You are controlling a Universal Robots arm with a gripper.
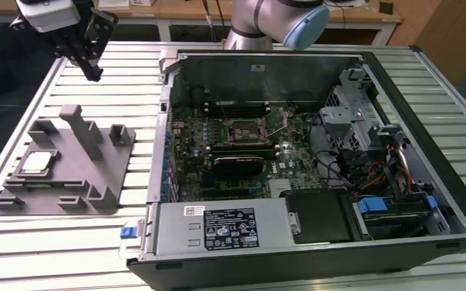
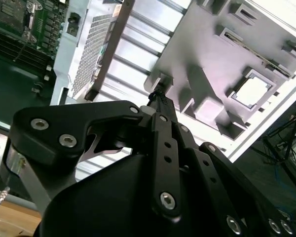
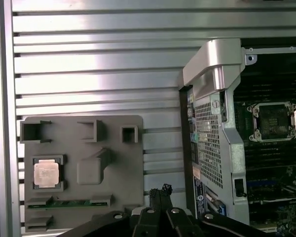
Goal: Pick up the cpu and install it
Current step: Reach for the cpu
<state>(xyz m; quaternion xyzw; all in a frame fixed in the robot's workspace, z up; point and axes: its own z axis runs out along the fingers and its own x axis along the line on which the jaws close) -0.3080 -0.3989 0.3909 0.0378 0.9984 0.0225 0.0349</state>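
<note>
1. Cpu (image 3: 46,174) lies flat, metal top up, in a square recess of the grey fixture tray (image 3: 113,148). The tray is on the slatted table (image 3: 89,64) beside the open computer case (image 1: 216,79). The cpu is not yet picked.
2. Gripper (image 3: 160,190) hangs over the table between tray and case, well apart from the cpu, fingers pinched together on nothing.
3. Socket (image 3: 274,121) sits on the motherboard (image 1: 192,139) inside the case, well apart from the cpu. Can't tell if its frame is open.
4. Risk: coming down with the fingers pinched as they are would press on the chip's top instead of straddling it.
5. Risk: the recess walls hug the chip closely. An off-centre approach could land a finger on the tray, tilting the chip or shoving the tray.
6. Risk: the chip is thin, with little edge to grip, so it may slip or twist in the carry. A rotated or tilted seat could damage the socket contacts.
7. Risk: the case wall and the cables near the socket could snag the arm.
</note>
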